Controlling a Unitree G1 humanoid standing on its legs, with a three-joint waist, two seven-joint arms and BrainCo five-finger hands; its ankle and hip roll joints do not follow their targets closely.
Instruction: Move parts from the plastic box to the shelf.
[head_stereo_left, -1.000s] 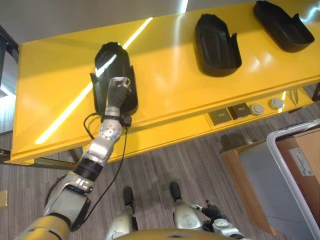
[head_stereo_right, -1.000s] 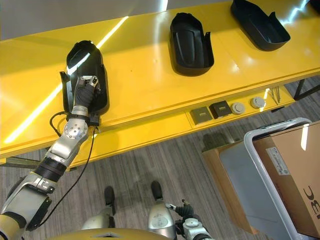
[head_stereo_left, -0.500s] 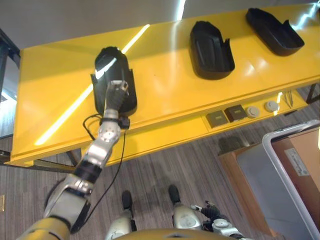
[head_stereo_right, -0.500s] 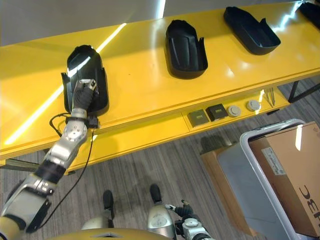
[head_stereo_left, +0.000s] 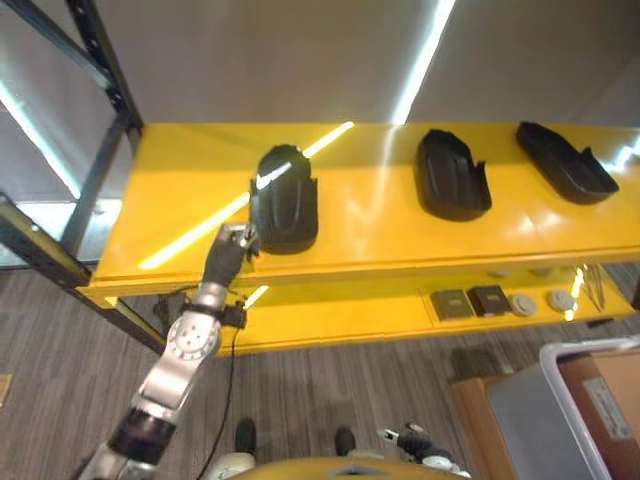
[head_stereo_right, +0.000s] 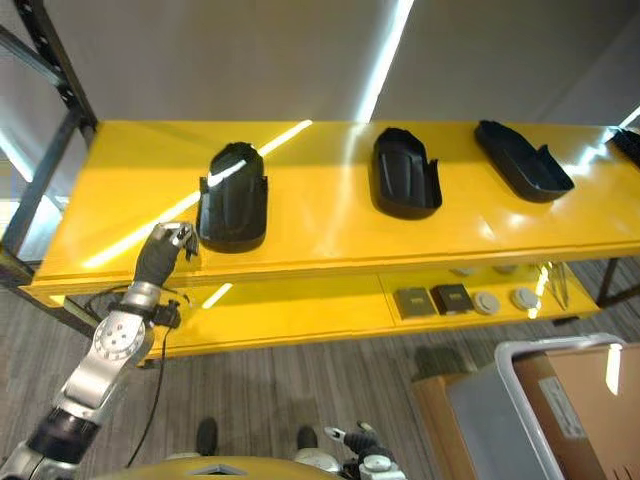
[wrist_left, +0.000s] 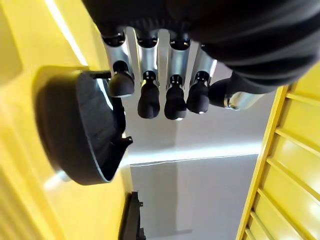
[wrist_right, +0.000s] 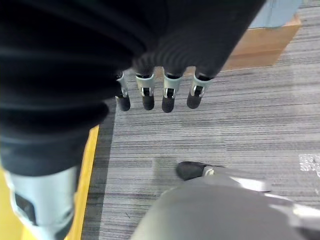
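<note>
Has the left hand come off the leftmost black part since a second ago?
Yes. The left hand was on top of the leftmost black part; it is now pulled back to the shelf front edge, beside the part's near corner.

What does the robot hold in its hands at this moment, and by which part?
Nothing is held. The left hand is closed beside the leftmost black part on the yellow shelf, apart from it. The right hand hangs open above the floor.

The yellow shelf (head_stereo_left: 370, 235) carries at least four black parts in a row. The first part (head_stereo_left: 285, 212) lies just beyond the left hand (head_stereo_left: 228, 255), apart from its fingers. The second part (head_stereo_left: 451, 187) lies further toward the robot's right, and the third and fourth parts lie further still from the hand.
</note>
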